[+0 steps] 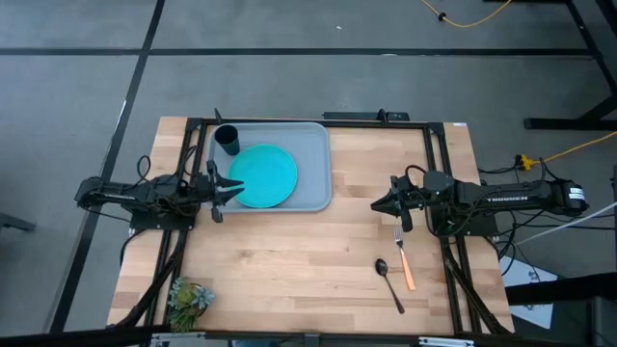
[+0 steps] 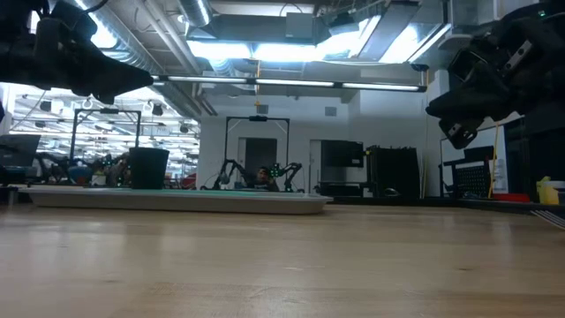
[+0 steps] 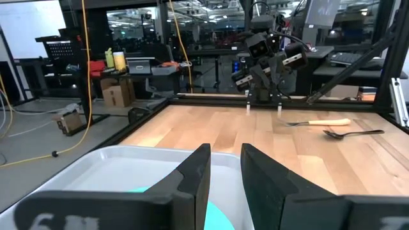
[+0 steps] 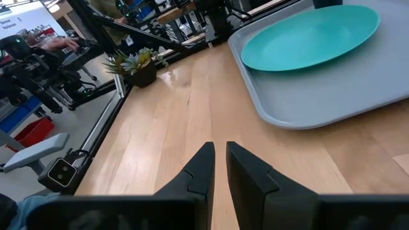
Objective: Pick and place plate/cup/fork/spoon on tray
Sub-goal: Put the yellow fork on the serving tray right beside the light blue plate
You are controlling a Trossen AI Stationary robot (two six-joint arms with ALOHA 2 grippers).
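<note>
Both arms were matte black, built of slim jointed segments with black cables looped along them. The right arm carried white lettering on its forearm. Each left claw (image 3: 225,185) finger and each right claw (image 4: 219,171) finger was a dark, angular, tapering wedge with flat inner faces.

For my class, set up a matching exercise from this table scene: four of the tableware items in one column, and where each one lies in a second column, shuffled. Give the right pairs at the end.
Column 1
1. plate
2. cup
3. fork
4. spoon

Column 2
A. on the bare table, in front of the right arm, farther from the tray of the two utensils there
B. lying flat on the tray, beside the left hand
C. standing in a corner of the tray
D. on the bare table, orange handle, beside a dark utensil

Pairs: 1-B, 2-C, 3-D, 4-A
</note>
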